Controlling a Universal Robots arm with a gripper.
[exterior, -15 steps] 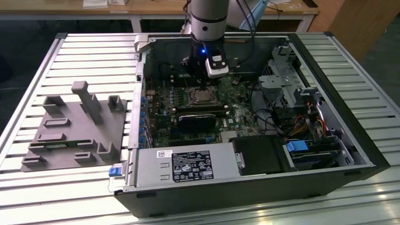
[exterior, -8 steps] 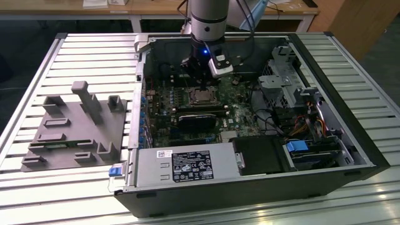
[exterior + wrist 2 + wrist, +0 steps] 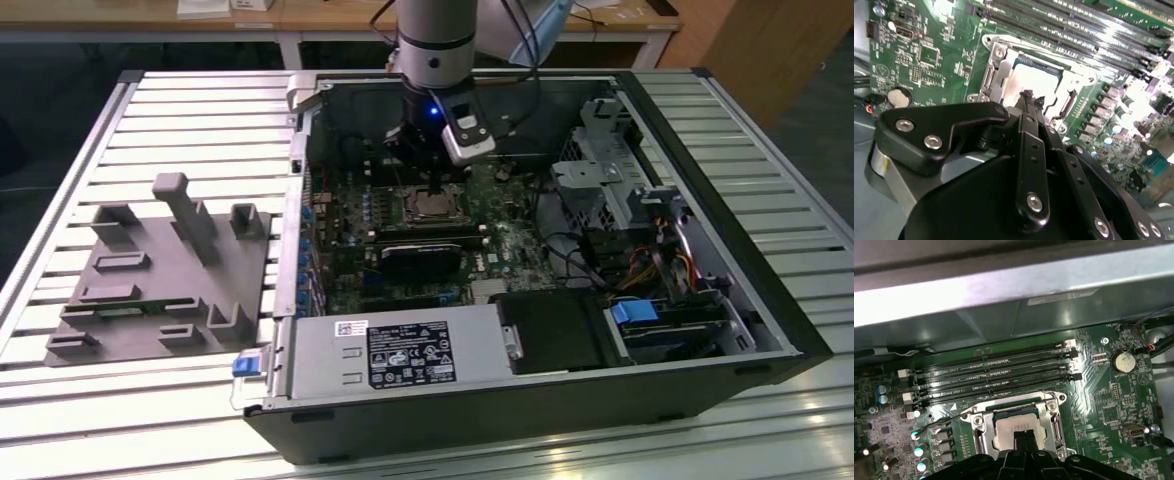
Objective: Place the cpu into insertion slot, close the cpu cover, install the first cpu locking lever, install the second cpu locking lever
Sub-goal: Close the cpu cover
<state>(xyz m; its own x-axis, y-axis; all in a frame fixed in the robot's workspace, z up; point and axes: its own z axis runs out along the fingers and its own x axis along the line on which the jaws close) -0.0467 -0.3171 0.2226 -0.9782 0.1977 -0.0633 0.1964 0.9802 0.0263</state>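
While cpu [image 3: 1014,425] sits under cpu cover [image 3: 1056,424], closed hand [image 3: 1030,96] hovers above.

One cpu [image 3: 1006,426], one cpu cover [image 3: 1054,425], four long memory slots [image 3: 994,368], one coin battery [image 3: 1124,361], one claw [image 3: 1025,436]

Harsh glare whitens the cpu [image 3: 1030,80]; the case [image 3: 534,415] interior lies dim.
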